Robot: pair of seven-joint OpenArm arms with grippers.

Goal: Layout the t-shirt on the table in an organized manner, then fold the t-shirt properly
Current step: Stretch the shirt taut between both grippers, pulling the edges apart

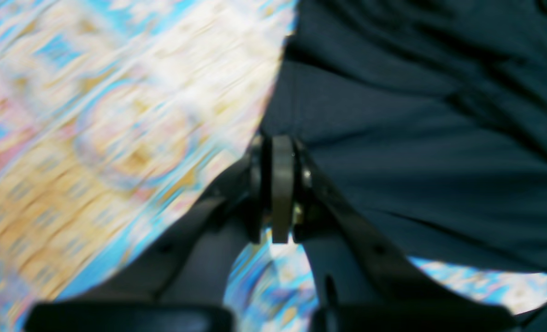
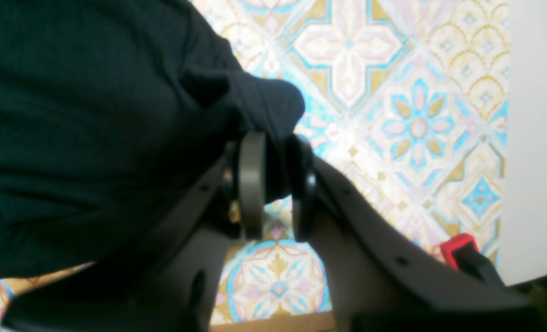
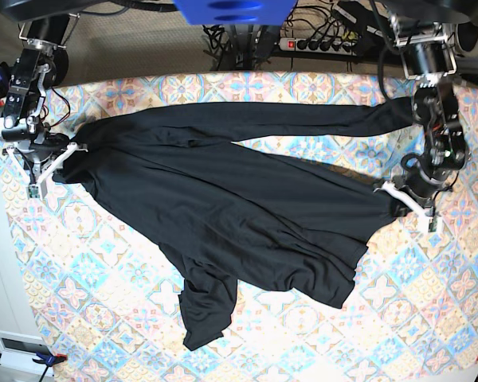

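Stretching the garment flat is the step in hand, by my reading. The t-shirt [image 3: 223,215] lies across the middle of the surface [image 3: 430,318], reaching nearly from one side to the other, with one long sleeve running along the far edge and the other crumpled toward the near edge.

The left tool [image 1: 280,189] is pressed together at the cloth's edge; the left wrist view shows its pads [image 1: 282,184] closed tight right where the dark fabric meets the patterned cover, so it appears to pinch a thin fold of the shirt. That view is blurred, so how much cloth it holds is unclear. The right tool [image 2: 273,184] pinches a bunched corner of the t-shirt, with a lump of fabric bulging out above its pads [image 2: 252,184].

To do this well, both arms should probably draw apart evenly and low over the surface, so the body smooths without lifting. The thin left grip may slip under tension, so a gentle pull seems wise. Wrinkles through the middle and the crumpled near sleeve will need separate straightening before any fold.
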